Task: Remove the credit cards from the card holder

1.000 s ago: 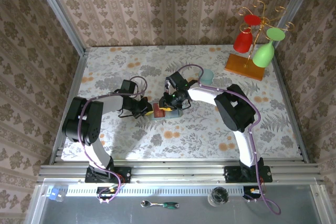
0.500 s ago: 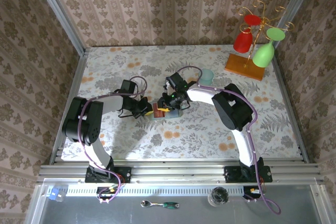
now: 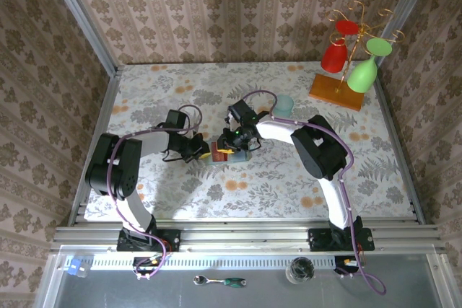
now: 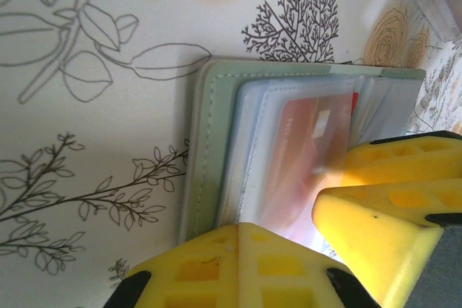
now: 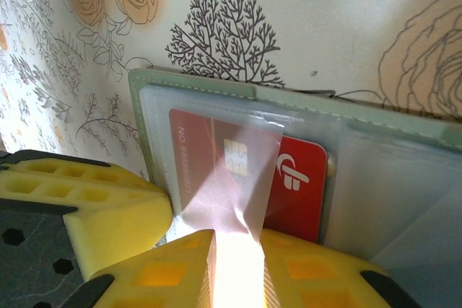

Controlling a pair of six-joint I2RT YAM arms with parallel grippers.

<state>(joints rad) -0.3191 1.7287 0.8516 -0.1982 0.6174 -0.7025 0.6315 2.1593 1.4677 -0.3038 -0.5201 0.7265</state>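
The card holder (image 3: 222,156) lies open on the flowered table (image 3: 281,178), between the two grippers, just where it lay a second ago. The right gripper (image 5: 237,250) has edged slightly leftward over it since then. Its fingers are slightly apart over the red card (image 5: 297,178), which sits tucked in the holder's pocket. The left gripper (image 3: 201,151) keeps its place at the holder's left edge; it is clenched. A teal cup (image 3: 284,104) stands beyond the right arm
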